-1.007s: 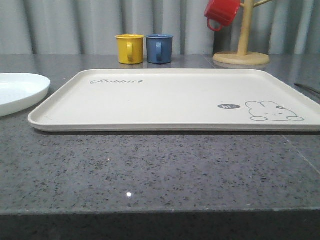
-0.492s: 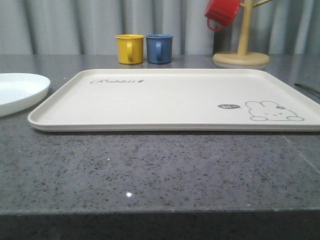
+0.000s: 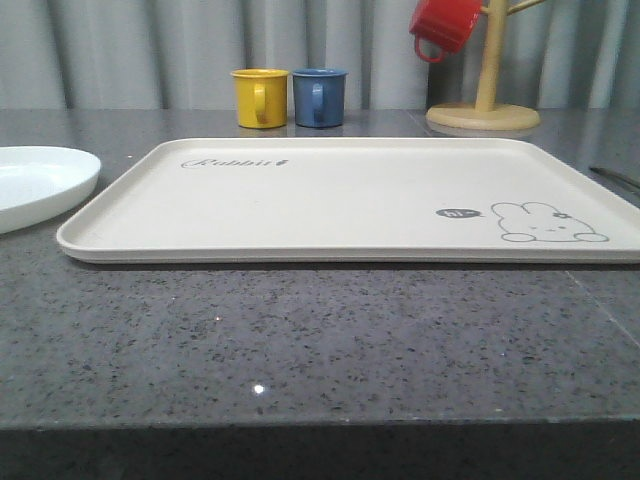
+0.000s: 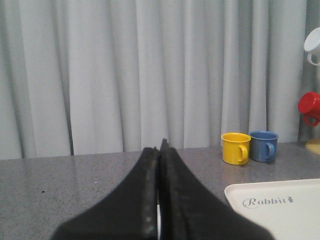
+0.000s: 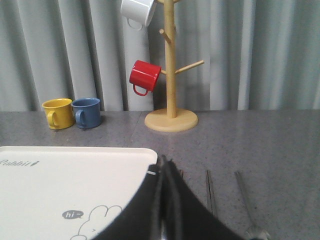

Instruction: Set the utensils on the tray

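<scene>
On the right side of the grey table (image 3: 320, 340), just beside the tray (image 3: 350, 200), lie the utensils. In the right wrist view, slim metal handles rest on the bare stone: one thin rod (image 5: 209, 191) close to the tray's right edge and a second handle (image 5: 245, 200) a little further right, ending in a wider head that is too cropped to name. Both run lengthwise from near to far, roughly parallel to the tray's short edge. The right gripper (image 5: 164, 165) hangs high above the table, its jaws pressed together with nothing between them. By my judgement this arm is the nearer one for the cutlery, and it would have to open and turn across the handles to pinch one.

The plate (image 3: 40, 180) sits off the tray's left end, not touching it. The left gripper (image 4: 161, 150) has its jaws closed and empty too, on that side of the table, so the plate would fall to it. Nothing rests on the tray yet.
</scene>
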Available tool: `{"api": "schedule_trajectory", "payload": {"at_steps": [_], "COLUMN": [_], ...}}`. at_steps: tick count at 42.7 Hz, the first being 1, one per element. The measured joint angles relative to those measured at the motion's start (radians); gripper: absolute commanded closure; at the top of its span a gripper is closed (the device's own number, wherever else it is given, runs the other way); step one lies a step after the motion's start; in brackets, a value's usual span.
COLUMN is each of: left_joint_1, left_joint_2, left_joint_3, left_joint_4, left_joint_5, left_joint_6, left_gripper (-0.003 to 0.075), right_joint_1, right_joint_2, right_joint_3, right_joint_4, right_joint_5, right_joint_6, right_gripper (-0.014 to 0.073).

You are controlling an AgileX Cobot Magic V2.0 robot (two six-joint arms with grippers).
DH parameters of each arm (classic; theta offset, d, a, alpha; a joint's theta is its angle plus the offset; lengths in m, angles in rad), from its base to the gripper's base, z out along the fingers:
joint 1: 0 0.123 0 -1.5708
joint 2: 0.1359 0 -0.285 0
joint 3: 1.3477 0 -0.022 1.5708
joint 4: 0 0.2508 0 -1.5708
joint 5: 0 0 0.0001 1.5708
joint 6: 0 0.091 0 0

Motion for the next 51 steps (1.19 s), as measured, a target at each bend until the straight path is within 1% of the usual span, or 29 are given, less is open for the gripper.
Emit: {"api": "schedule_trajectory", "payload": {"at_steps": [5,10,15,24,26,28,29,32,33,34,35,36,39,42,48,51], "left_joint_1": [0.0,0.0,0.0,0.0,0.0,0.0,0.0,0.0,0.0,0.0,0.0,0.0,0.0,0.0,0.0,0.0], "left_joint_2": [0.128,0.238,0.317,0.404,0.42,0.435,0.44,0.456,0.462,0.467,0.469,0.474,0.483,0.487,0.497,0.517], "left_joint_3": [-0.146,-0.229,-0.244,-0.223,-0.221,-0.222,-0.222,-0.222,-0.222,-0.222,-0.222,-0.222,-0.222,-0.222,-0.222,-0.227], "left_joint_4": [0.0,0.0,0.0,0.0,0.0,0.0,0.0,0.0,0.0,0.0,0.0,0.0,0.0,0.0,0.001,0.015], "left_joint_5": [0.116,0.217,0.252,0.278,0.283,0.284,0.284,0.284,0.284,0.284,0.284,0.284,0.282,0.28,0.28,0.306], "left_joint_6": [0.0,0.0,0.0,0.0,0.0,0.0,0.0,0.0,0.0,0.0,0.0,0.0,0.0,0.0,0.0,0.0], "left_gripper": [0.0741,0.0741,0.0741,0.0741,0.074,0.0735,0.0721,0.0638,0.0585,0.054,0.0491,0.0423,0.0279,0.0211,0.0206,0.0206], "right_joint_1": [0.0,0.0,0.0,0.0,0.0,0.0,0.0,0.0,0.0,0.0,0.0,0.0,0.0,0.0,0.0,0.0], "right_joint_2": [0.126,0.237,0.322,0.41,0.423,0.434,0.437,0.45,0.457,0.461,0.463,0.469,0.482,0.489,0.493,0.493], "right_joint_3": [-0.116,-0.186,-0.201,-0.201,-0.201,-0.201,-0.201,-0.201,-0.201,-0.201,-0.201,-0.201,-0.201,-0.201,-0.201,-0.201], "right_joint_4": [-0.022,-0.055,-0.062,-0.062,-0.062,-0.062,-0.062,-0.062,-0.062,-0.062,-0.062,-0.062,-0.062,-0.062,-0.062,-0.062], "right_joint_5": [0.115,0.207,0.26,0.278,0.278,0.278,0.279,0.288,0.293,0.295,0.3,0.303,0.31,0.31,0.31,0.31], "right_joint_6": [0.0,0.0,0.0,0.0,0.0,0.0,0.0,0.0,0.0,0.0,0.0,0.0,0.0,0.0,0.0,0.0], "right_gripper": [0.0654,0.0654,0.0654,0.0652,0.0634,0.0591,0.0547,0.0393,0.0321,0.0286,0.0221,0.0165,0.0075,0.005,0.0052,0.0052]}}
